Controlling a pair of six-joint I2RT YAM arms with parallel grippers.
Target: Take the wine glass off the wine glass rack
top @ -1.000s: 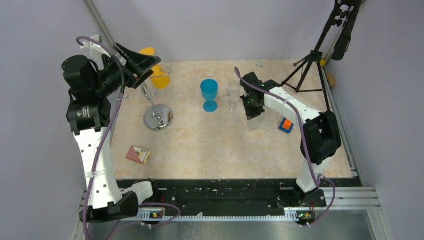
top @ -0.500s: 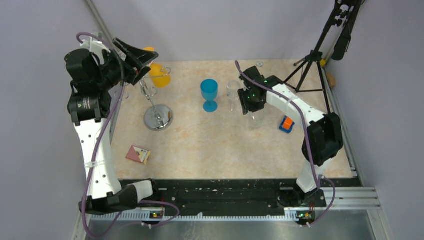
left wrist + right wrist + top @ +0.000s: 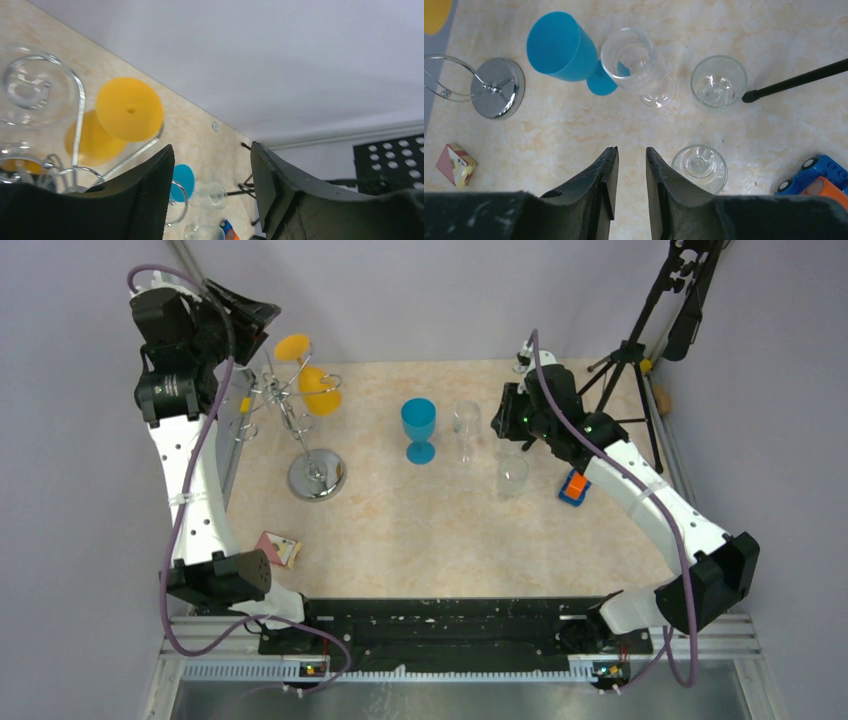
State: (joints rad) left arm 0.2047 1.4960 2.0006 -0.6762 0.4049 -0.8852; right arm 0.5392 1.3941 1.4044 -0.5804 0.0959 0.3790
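Note:
The wine glass rack stands at the back left on its round chrome base. An orange wine glass hangs upside down from its arms, foot uppermost. In the left wrist view the orange foot sits in a wire loop, and a clear glass foot hangs beside it. My left gripper is open and empty, raised above and left of the rack. My right gripper is narrowly open and empty, high over the table.
A blue goblet, a clear wine glass and a clear glass stand mid-table; the right wrist view shows a further tumbler. A toy car, a small block and a black tripod are also there.
My right gripper let go of the clear glass, leaving it standing, and rose toward the back. My left arm moved back-left, away from the orange glass.

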